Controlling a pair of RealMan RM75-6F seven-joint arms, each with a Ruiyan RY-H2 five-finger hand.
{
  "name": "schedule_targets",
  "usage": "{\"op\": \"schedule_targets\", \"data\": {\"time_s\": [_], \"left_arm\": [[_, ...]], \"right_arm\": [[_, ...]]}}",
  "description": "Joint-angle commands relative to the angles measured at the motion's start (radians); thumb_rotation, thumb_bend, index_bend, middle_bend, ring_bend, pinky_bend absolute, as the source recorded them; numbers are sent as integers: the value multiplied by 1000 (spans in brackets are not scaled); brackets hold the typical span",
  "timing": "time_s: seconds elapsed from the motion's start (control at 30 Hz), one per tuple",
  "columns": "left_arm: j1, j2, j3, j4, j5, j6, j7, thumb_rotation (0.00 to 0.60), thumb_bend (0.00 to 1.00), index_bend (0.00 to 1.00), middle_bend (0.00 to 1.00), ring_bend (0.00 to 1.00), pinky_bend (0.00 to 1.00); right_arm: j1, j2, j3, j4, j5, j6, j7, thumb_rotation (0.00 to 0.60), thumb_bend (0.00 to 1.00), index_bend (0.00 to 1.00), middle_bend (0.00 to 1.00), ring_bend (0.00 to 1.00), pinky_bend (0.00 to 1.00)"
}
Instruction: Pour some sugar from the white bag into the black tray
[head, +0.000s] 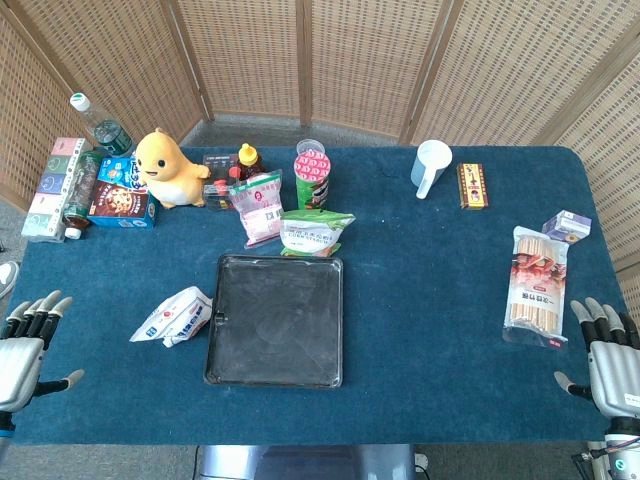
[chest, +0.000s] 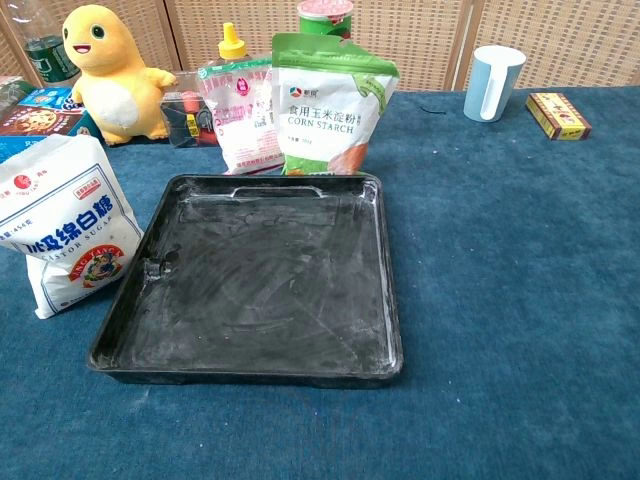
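- Woven cane screens back a worktop (head: 430, 300) laid with dark blue cloth; both arms sit at its near edge, well apart from everything.
- Sugar sits in the white bag (head: 173, 317), standing just beside the left wall of the black tray (head: 276, 320), which holds only a whitish smear so far.
- Nearest to the bag is the left hand (head: 25, 345), its fingers spread and holding nothing; the right hand (head: 608, 352) is likewise released, far over by the chopstick packet (head: 537, 286).
- Judged step: reach and grasp. The left hand looks the sensible one to send.
- Take the bag around its middle, firmly but without crushing; a soft bag will likely sag and shift its weight.
- Whether its top is open cannot be told.
- Lift clear of the tray wall, bring the mouth over the centre, then tilt slowly so only some spills.
- Keep clear of the corn starch pouch (chest: 322, 108) behind the tray.
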Motion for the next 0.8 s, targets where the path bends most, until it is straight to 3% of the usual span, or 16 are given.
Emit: {"op": "schedule_targets", "data": {"time_s": [0.03,0.37,0.5,0.8], "left_arm": [[-1,-1,1,1,0,-4,-4,600,42,14,0,62,30],[-26,-41,-1,67,-12,-60,-100,600,43,14,0,63,29],[-78,-158,-23,167,-24,-148,-297,600,42,15,0,62,30],[-101,-379,-45,328,-1,-124,-412,600,38,16,0,62,30]], "right_arm": [[0,0,0,0,0,-1,1,600,18,7,0,0,24],[-2,5,1,-4,-3,-2,13,600,18,7,0,0,23],[-4,14,5,-6,4,-4,30,600,18,7,0,0,23],[-8,27,10,-8,6,-5,61,600,18,7,0,0,22]]}}
